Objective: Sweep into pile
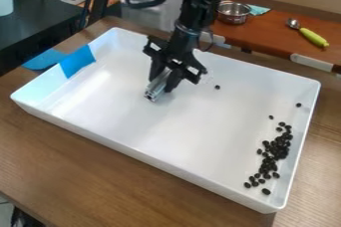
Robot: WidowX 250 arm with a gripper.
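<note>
Beans (276, 151), small and dark, lie in the camera view mostly along the right end of a big white tray (133, 144), in a loose, uneven strip near the end wall. They bunch thickest around the middle of that strip and thin out toward the near corner, where several sit apart from one another. One bean lies just beside the end wall, farther back than the strip; another is a little behind the strip's far end, and a single bean rests well apart from the rest, toward the tray's back wall.

The black gripper (158, 87) hangs down at a slant over the back half of the tray, left of the beans. Its fingers are partly closed, around a silvery piece (156, 88) that points down toward the tray floor; whether the piece touches the floor, I cannot tell.

Blue tape (78, 61) covers part of the tray's left wall. The tray sits on a wooden table (86, 164). On a reddish-brown counter (276, 39) behind are a metal bowl (234, 14), a teal cloth (258, 10) just beside it, and a spoon with a green handle (311, 36).
</note>
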